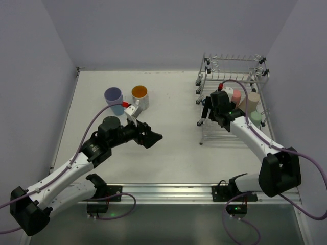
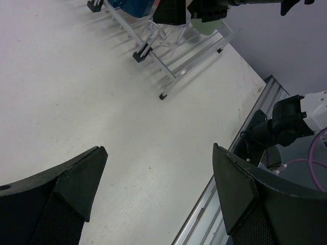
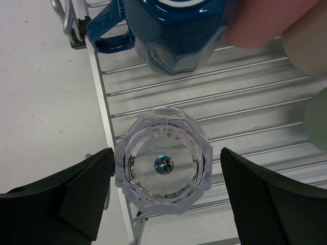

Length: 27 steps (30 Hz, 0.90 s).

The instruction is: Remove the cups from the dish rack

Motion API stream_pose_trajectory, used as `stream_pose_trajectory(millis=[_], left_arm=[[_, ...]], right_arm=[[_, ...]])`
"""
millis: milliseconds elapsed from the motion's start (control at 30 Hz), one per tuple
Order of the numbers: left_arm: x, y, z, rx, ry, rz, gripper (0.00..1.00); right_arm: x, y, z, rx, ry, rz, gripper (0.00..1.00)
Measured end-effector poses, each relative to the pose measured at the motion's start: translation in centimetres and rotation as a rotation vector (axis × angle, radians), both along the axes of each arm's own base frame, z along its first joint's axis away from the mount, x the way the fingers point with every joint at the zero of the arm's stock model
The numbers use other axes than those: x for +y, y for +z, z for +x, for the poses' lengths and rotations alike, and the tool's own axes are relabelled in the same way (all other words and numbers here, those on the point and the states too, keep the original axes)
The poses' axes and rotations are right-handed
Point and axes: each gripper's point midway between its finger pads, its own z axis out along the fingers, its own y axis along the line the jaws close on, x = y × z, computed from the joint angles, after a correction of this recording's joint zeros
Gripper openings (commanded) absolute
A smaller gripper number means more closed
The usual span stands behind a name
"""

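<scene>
The silver wire dish rack (image 1: 225, 130) stands at the right. In the right wrist view a clear glass (image 3: 163, 166) stands upside down on the rack's lower tier (image 3: 230, 102), near its edge. My right gripper (image 3: 166, 153) is open, with one finger on each side of the glass; in the top view it (image 1: 208, 116) hangs over the rack's left part. A dark-blue mug (image 3: 173, 30), pink cup (image 1: 236, 96), beige cup (image 1: 252, 99) and green cup (image 1: 255, 119) sit in the rack. My left gripper (image 1: 155, 139) is open and empty over the table.
A lavender tumbler (image 1: 113, 96) and an orange-inside glass mug (image 1: 139, 95) stand on the table at the back left, behind my left arm. The rack's upper tier with the coiled wire holder (image 1: 235, 61) is at the back. Walls enclose the table on three sides.
</scene>
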Motion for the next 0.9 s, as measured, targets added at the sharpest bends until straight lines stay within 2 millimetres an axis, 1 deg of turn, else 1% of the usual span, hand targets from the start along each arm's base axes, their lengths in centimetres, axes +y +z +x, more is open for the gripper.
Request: stream_pose_trajectory(millis=[67,167,233,267,333,367,400,433,533,567,633,700,733,800,900], left_arm=[[-0.2,-0.1,-0.2,0.006,-0.015,-0.012,0.92],[-0.9,0.1,-0.3,0.009,-0.042,-0.035,0.92],[-1.4,0.2,-0.3,0.016,-0.063,-0.052,0.92],[-1.7,0.2,-0.3,0.020,-0.072,-0.061,0.92],[-2.4,0.4,-0.3,0.034,-0.092,-0.086,0.92],[-2.7,0.5,-0.3,0.040,-0.102,-0.101,0.92],[-3.2,0.6,-0.3,0.046,-0.114,-0.116,0.92],[-3.6,0.7,-0.3,0.056,-0.126,-0.132,0.91],[-5.1,0.8,-0.3,0.092,-0.177,-0.183,0.90],[-5.6,0.8,-0.3,0.111,-0.192,-0.201,0.90],[-6.6,0.8,-0.2,0.146,-0.218,-0.241,0.89],[-7.4,1.1,-0.1,0.176,-0.238,-0.277,0.89],[-7.7,1.4,-0.1,0.186,-0.248,-0.296,0.88],[-8.4,2.2,-0.2,0.197,-0.270,-0.337,0.88],[-9.2,3.9,-0.5,0.192,-0.304,-0.400,0.84]], right_arm=[[-0.1,-0.7,0.0,0.022,-0.008,-0.009,0.65],[-0.2,-0.8,-0.1,0.023,-0.026,-0.007,0.42],[-0.5,-0.3,-0.2,0.009,-0.041,-0.008,0.40],[-0.7,0.2,-0.3,-0.005,-0.046,-0.007,0.35],[-0.9,2.0,-0.6,-0.053,-0.051,0.006,0.35],[-1.0,3.2,-0.9,-0.088,-0.051,0.021,0.34],[-1.0,5.2,-1.4,-0.152,-0.048,0.053,0.34],[-1.1,6.0,-1.6,-0.176,-0.045,0.065,0.34],[0.2,10.6,-3.7,-0.358,0.025,0.229,0.35],[1.0,12.0,-4.5,-0.419,0.062,0.299,0.35],[2.8,13.8,-6.2,-0.506,0.151,0.440,0.35],[4.8,15.1,-7.6,-0.559,0.246,0.574,0.35],[5.6,15.3,-8.0,-0.565,0.282,0.618,0.35],[7.5,15.5,-8.8,-0.553,0.361,0.716,0.36],[9.4,15.3,-9.5,-0.520,0.439,0.816,0.36]])
